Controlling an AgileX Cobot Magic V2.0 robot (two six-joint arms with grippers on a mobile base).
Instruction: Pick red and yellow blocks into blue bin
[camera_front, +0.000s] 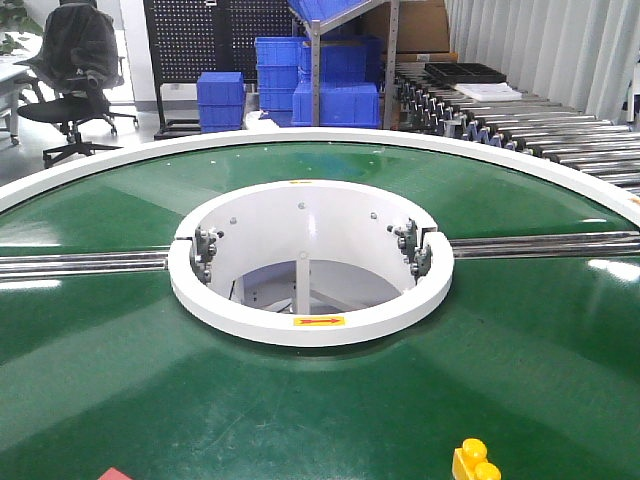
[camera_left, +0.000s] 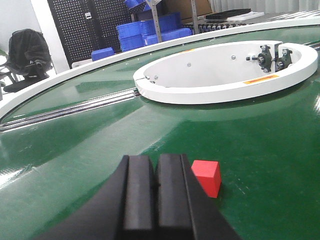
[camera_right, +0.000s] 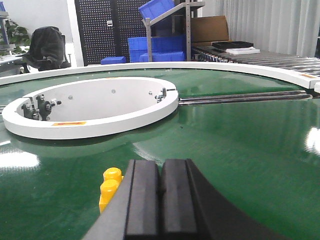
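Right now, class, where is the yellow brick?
The yellow brick sits on the green belt, bottom right in the front view, left of the right hand in its wrist view.

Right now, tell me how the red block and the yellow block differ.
The red block is a plain smooth cube; the yellow block has round studs. The red block lies by the left gripper, the yellow block by the right gripper. Both rest on the green belt, ungripped.

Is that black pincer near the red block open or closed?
Shut. The left pincer has its jaws pressed together, no gap; the red block sits beside them, not between.
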